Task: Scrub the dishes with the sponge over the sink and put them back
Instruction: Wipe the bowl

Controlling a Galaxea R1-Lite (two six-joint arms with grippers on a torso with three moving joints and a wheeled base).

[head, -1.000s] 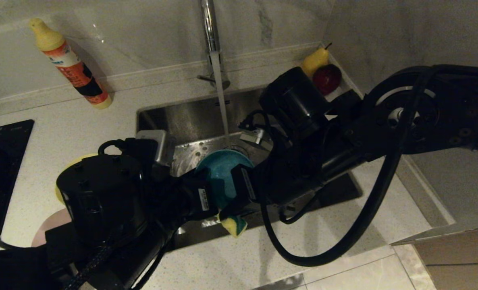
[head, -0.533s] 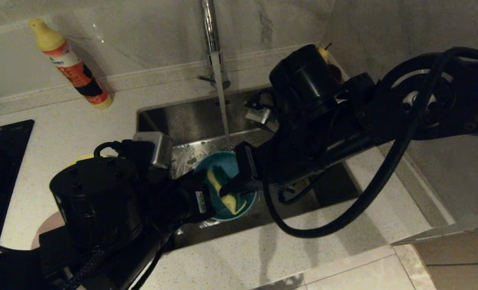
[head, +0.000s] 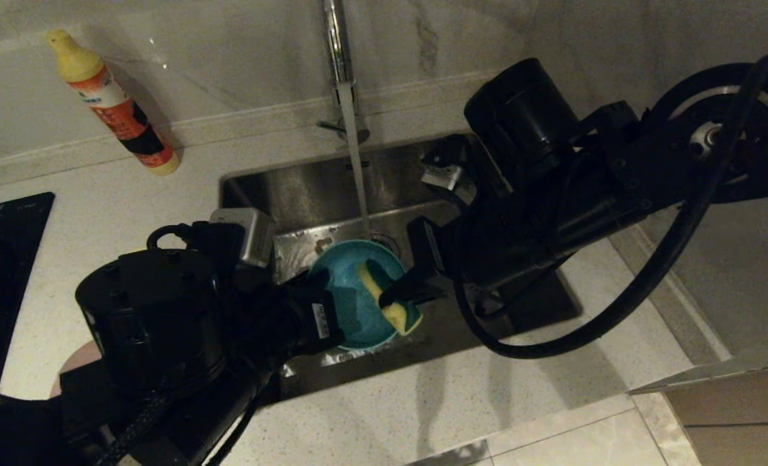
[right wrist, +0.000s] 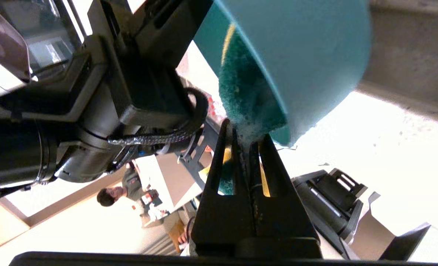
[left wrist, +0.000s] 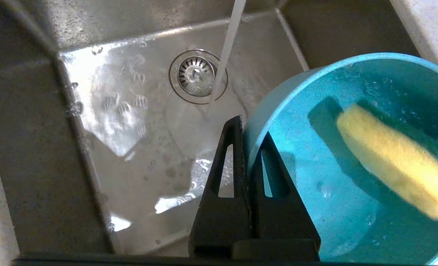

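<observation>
Over the sink (head: pixel 306 188), my left gripper (left wrist: pixel 249 147) is clamped on the light blue bowl (head: pixel 351 304) rim; my right gripper (right wrist: pixel 245 142), pinching the sponge (head: pixel 389 299), presses it inside.

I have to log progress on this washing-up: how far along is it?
Nothing looks finished. In hand: the left gripper holds the round light blue plastic bowl over the steel sink while the right gripper rubs the yellow-and-green sponge inside it. Left: returning it; other dishes are mostly hidden.
</observation>
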